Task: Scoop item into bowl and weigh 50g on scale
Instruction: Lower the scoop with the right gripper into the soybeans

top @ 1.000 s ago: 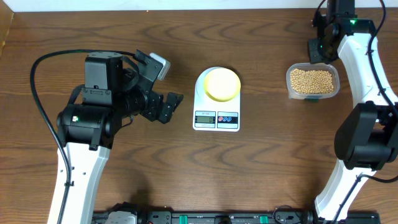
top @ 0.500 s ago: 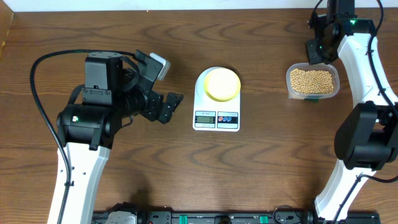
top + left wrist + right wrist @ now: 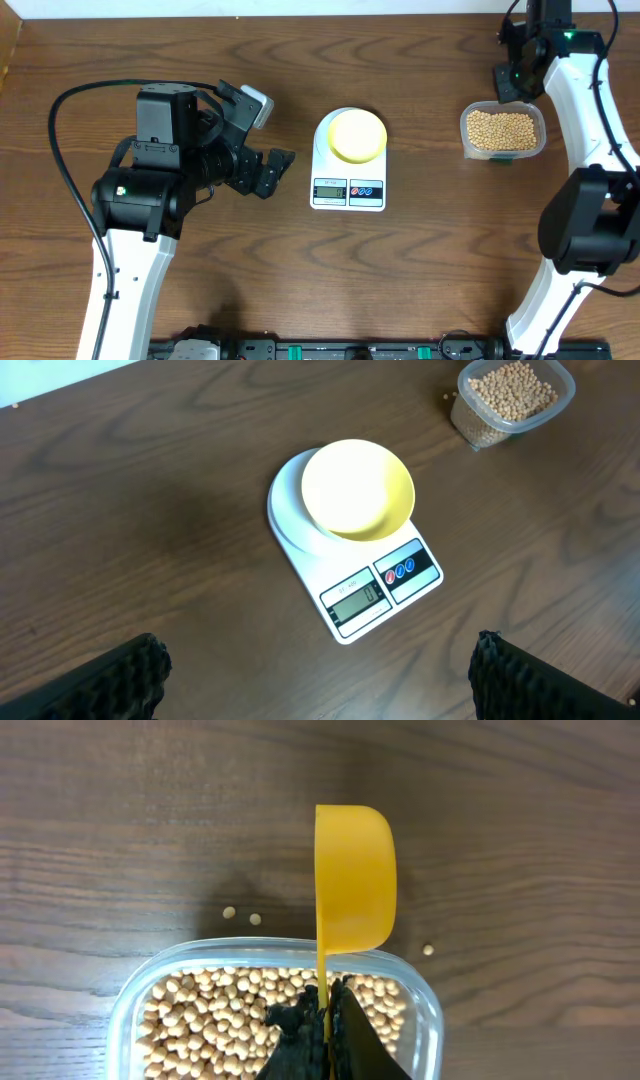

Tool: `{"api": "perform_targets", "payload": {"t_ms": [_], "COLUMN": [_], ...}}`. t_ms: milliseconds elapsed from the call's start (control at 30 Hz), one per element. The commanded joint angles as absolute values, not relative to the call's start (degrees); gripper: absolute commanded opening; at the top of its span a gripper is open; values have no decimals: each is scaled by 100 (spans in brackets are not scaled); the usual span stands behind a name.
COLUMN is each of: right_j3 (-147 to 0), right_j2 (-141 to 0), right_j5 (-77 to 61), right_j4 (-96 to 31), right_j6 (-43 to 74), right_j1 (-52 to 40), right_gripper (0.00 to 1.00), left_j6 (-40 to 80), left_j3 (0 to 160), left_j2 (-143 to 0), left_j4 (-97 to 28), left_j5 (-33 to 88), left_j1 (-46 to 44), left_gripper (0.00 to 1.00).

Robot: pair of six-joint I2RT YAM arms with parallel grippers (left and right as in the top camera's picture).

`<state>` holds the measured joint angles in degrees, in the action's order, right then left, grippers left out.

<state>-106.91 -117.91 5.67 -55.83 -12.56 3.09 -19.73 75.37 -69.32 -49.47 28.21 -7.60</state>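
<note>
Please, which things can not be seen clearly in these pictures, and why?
- Digits on the scale display: too small in the overhead and left wrist views.
- Inside of the scoop held by the right hand: the right wrist view shows it side-on, so its contents are hidden.
- Fingers of the left hand: cut off by the bottom edge of the left wrist view.

Dark wood-grain worktop (image 3: 420, 270): white flat kitchen scale (image 3: 348, 190) centre; clear plastic container (image 3: 503, 154) of tan beans (image 3: 503, 128) far right, three loose beans (image 3: 229, 912) beside it.
</note>
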Motion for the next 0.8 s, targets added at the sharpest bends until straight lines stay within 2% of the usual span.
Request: {"api": "perform_targets", "payload": {"t_ms": [0, 300, 567, 767], "right_j3": [-10844, -10844, -10829, -10722], "right_j2": [-11131, -10363, -10276, -10276], "right_j5": [655, 851, 869, 891], "right_j4": [-5548, -6128, -7225, -7301], "right_j6": [-1118, -753, -510, -421], "right_j1": [329, 329, 329, 329], "right_gripper": [1, 1, 1, 1], "left_j6": [-1966, -1966, -1966, -1966], "left_j3": [7524, 7524, 7524, 7524], "left_j2": [-6923, -6923, -6923, -6923], "left_j4": [-4952, -4950, -4952, -4950], "left_j5": [2895, 2895, 2895, 2895], "left_j1": [-735, -735, -735, -735], "left_gripper": [98, 98, 98, 98]}}
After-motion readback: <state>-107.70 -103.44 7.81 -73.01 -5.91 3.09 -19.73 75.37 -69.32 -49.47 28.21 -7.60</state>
